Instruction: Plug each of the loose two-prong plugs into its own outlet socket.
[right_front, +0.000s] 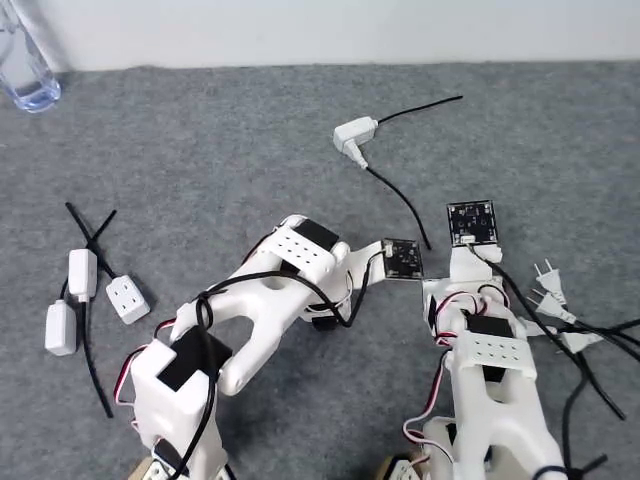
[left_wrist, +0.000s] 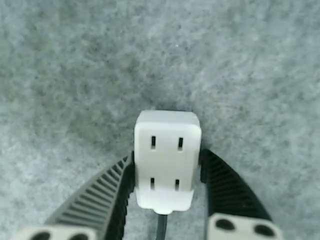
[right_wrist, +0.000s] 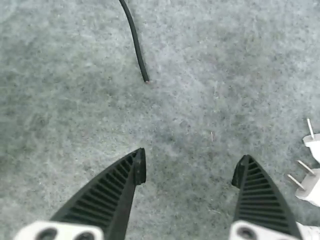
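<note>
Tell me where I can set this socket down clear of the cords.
For the socket, barest is the grey mat between the group of sockets and cords at the left and the white plug at the far middle. The far right corner beyond that plug's cord is free too. Crowded: around the loose plugs beside the right arm.

The left arm (right_front: 262, 308) leans from near left toward the centre, and the left claw (left_wrist: 166, 159) is clamped on a white outlet socket (left_wrist: 167, 132). The right arm (right_front: 492, 380) points far, its right claw (right_wrist: 192, 162) spread wide.
</note>
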